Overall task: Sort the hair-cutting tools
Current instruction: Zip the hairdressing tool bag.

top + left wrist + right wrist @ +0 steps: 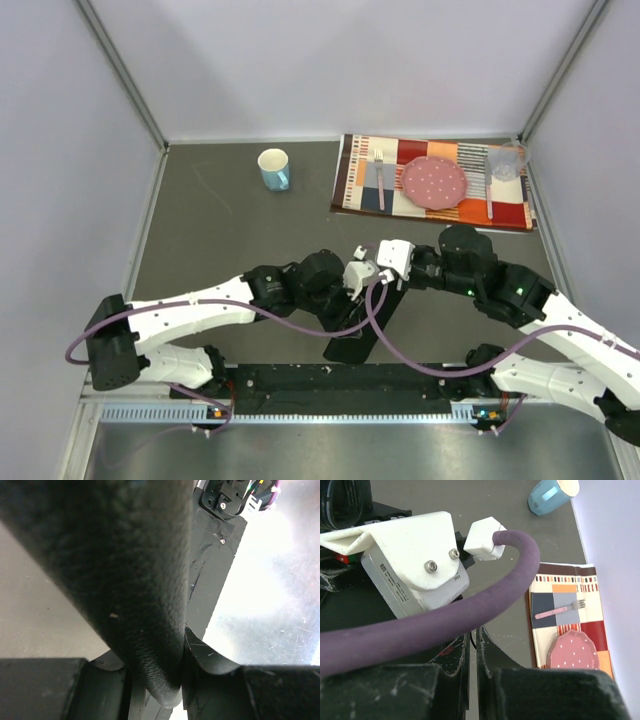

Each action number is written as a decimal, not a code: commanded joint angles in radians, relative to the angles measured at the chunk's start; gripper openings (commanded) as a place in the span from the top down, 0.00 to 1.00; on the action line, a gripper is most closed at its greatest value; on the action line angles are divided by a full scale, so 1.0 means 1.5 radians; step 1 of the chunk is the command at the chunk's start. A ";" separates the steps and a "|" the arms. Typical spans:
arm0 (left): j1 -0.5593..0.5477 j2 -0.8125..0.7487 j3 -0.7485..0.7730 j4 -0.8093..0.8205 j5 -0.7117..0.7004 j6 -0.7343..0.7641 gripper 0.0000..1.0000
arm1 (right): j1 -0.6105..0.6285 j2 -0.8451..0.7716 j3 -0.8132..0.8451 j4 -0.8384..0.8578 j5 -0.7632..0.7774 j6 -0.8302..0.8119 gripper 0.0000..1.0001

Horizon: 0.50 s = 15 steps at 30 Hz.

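Note:
None of the scissors or combs shows in any view. The black zip case (360, 332) is held up off the table between the arms. My left gripper (352, 292) is at its near, lower part. In the left wrist view the left gripper (182, 680) is shut on a thick black textured fold of the case (125, 580). My right gripper (380, 280) hovers at the other, far end. In the right wrist view the right gripper (472, 645) has its jaws almost together with only a thin slit. A thin black strand shows at their tips; I cannot tell whether they pinch it.
A striped placemat (350, 190) at the back right carries a pink plate (433, 180), a pink-handled fork (380, 182) and a clear glass (505, 162). A blue cup (273, 168) stands at the back. The left wrist's white camera (415, 570) and purple cable (470, 610) crowd the right gripper.

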 commanded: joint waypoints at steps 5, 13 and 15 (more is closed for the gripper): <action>-0.024 0.018 0.041 -0.047 -0.006 0.023 1.00 | -0.003 -0.028 0.041 0.228 0.133 0.070 0.77; 0.126 -0.049 -0.013 0.009 -0.059 -0.065 1.00 | -0.003 -0.101 -0.086 0.129 0.471 0.350 0.10; 0.158 -0.047 -0.024 0.021 -0.050 -0.088 1.00 | -0.003 -0.121 -0.079 0.081 0.516 0.439 0.06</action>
